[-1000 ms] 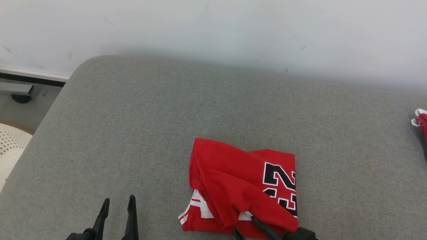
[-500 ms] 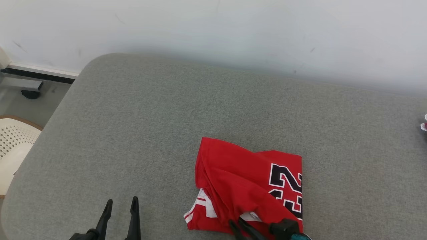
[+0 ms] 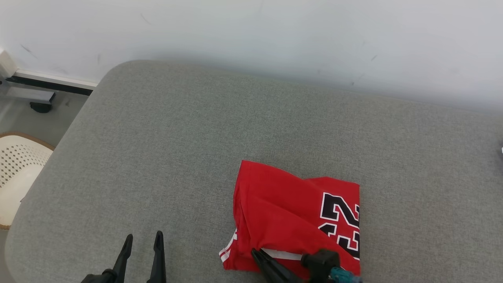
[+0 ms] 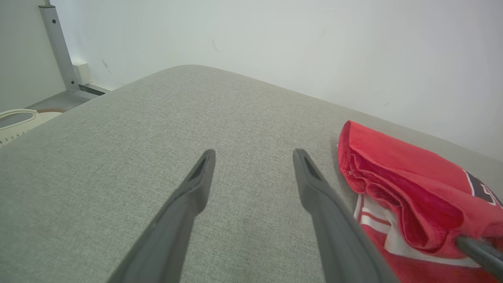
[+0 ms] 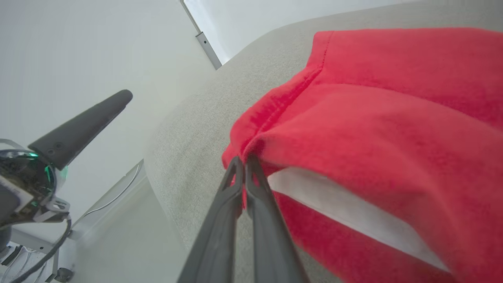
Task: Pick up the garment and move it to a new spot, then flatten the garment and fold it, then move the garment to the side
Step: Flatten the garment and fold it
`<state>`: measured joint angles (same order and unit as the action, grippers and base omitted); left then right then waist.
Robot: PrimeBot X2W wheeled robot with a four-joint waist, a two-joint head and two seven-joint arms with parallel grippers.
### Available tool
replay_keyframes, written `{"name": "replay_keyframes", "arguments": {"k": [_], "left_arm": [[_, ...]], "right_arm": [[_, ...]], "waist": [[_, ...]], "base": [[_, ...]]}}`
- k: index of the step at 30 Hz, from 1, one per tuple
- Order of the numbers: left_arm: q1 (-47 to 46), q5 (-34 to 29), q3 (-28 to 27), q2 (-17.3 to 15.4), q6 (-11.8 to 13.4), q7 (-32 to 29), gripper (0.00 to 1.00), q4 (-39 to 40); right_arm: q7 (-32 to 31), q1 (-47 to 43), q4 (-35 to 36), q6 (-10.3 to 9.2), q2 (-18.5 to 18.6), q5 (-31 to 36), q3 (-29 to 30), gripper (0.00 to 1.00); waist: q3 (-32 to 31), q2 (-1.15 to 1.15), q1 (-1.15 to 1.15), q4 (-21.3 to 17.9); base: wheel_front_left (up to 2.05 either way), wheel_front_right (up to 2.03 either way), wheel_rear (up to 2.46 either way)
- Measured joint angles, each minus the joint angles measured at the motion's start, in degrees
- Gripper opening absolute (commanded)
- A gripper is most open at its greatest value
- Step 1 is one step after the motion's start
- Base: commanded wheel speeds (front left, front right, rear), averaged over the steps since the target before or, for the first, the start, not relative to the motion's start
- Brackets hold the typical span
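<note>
Currently the right gripper (image 3: 256, 252) is set low at the near edge of the grey upholstered cushion (image 3: 177, 137), with its forearm entering from the near right. Its two dark fingers are directed toward the far left and lie almost flat against the fabric. In the right wrist view the jaws are seen pressed together, with a fold of the red jersey (image 3: 283, 204) pinched between the tips at the near-left part of the upper layer.

The left gripper (image 3: 143, 236) is positioned at the near left, well apart from the jersey, with its fingers pointing away toward the far wall (image 3: 251, 31). Its jaws are held wide apart and nothing is enclosed between them. In the left wrist view bare cushion is seen between the fingers, and the jersey is seen just to their right.

The jersey is laid folded on the near part of the cushion, right of centre. A black number 23 (image 3: 340, 224) with a white outline is displayed on its right side. White trim (image 3: 227, 251) is exposed at its near-left corner, under the red upper layer.

A cream perforated basket (image 3: 17, 169) with a brown rim is located on the floor beyond the left edge of the cushion. Its contents cannot be determined.
</note>
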<state>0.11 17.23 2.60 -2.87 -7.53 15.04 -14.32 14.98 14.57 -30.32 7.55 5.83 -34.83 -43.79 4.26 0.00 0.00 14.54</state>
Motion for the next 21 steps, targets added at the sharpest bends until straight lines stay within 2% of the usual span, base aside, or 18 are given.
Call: {"name": "replay_keyframes", "arguments": {"k": [7, 13, 14, 15, 16, 17, 21], "left_arm": [[-0.1, 0.3, 0.4, 0.0, 0.0, 0.0, 1.00, -0.1], [-0.4, 0.5, 1.1, 0.0, 0.0, 0.0, 1.00, -0.6], [-0.4, 0.5, 1.2, 0.0, 0.0, 0.0, 1.00, -0.8], [-0.4, 0.5, 1.2, 0.0, 0.0, 0.0, 1.00, -0.8], [-0.4, 0.5, 1.1, 0.0, 0.0, 0.0, 1.00, -0.9], [-0.4, 0.5, 1.1, 0.0, 0.0, 0.0, 1.00, -1.0], [-0.4, 0.5, 0.8, 0.0, 0.0, 0.0, 1.00, -1.0]], "right_arm": [[0.0, 2.5, 0.4, 0.00, -0.9, -4.5, -2.9, 0.00], [-0.4, 5.0, -3.9, 0.00, -2.0, -10.0, -7.6, 0.00], [-0.7, 5.3, -4.5, 0.00, -2.2, -10.9, -8.3, 0.12], [-0.7, 5.6, -5.2, 0.00, -2.3, -11.5, -8.7, 0.41], [-0.7, 5.8, -5.8, 0.00, -2.4, -12.1, -9.1, 0.49], [-0.7, 5.9, -6.2, 0.00, -2.4, -12.6, -9.6, 1.00], [-0.8, 6.9, -7.0, 0.00, -2.5, -14.8, -11.8, 1.00]], "waist": [[0.0, 0.00, 0.00, 0.2], [-0.1, 0.00, 0.00, 1.2], [-0.1, 0.00, 0.00, 1.3], [-0.2, 0.00, 0.00, 1.4], [-0.2, 0.00, 0.00, 1.5], [-0.3, 0.00, 0.00, 1.5], [-0.5, 0.00, 0.00, 1.3]], "base": [[0.00, 0.00, 0.00], [0.00, 0.00, 0.00], [0.00, 0.00, 0.00], [0.00, 0.00, 0.00], [0.00, 0.00, 0.00], [0.00, 0.00, 0.00], [0.00, 0.00, 0.00]]}}
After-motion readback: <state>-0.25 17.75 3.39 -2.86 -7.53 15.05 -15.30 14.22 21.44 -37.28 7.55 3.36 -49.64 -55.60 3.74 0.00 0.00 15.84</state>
